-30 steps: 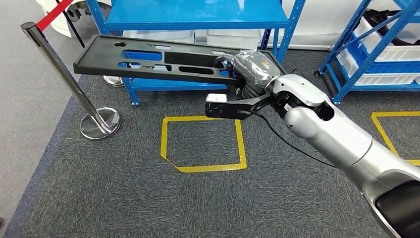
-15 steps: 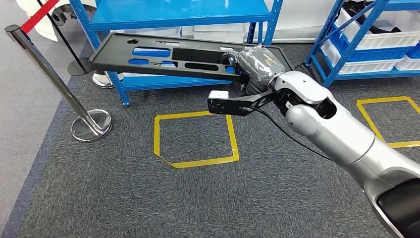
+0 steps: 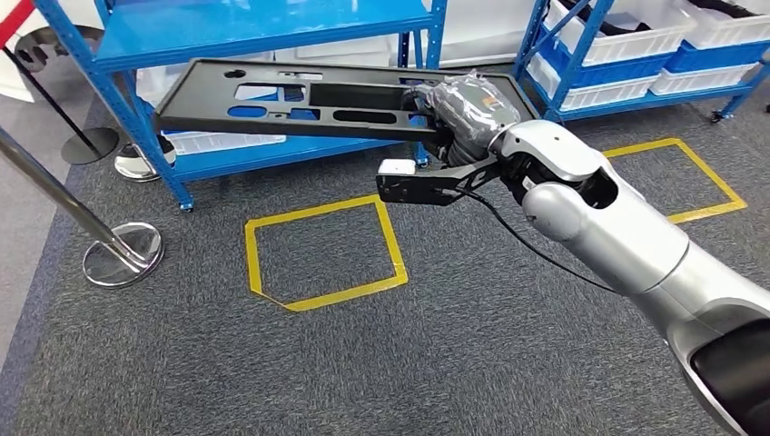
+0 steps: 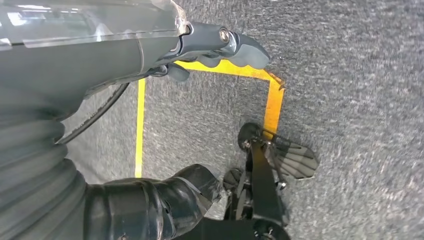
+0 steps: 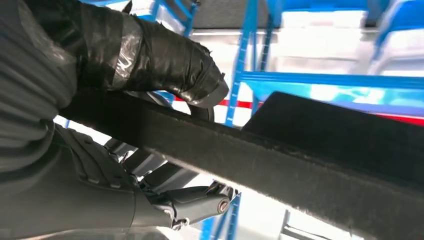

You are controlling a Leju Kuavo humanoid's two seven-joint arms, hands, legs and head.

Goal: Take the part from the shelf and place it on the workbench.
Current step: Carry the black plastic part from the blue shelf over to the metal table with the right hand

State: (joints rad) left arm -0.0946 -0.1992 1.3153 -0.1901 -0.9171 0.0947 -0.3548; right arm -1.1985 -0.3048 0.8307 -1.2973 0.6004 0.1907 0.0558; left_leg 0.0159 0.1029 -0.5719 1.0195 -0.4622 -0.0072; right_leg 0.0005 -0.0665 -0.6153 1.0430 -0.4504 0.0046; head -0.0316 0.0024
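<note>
Blue shelf (image 3: 263, 27) sits further left in view as right hand (image 3: 463, 113) still grips part (image 3: 300, 95).

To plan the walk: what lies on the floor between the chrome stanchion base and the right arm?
In the head view, a yellow tape square on grey carpet lies between the stanchion base and the right arm.
</note>
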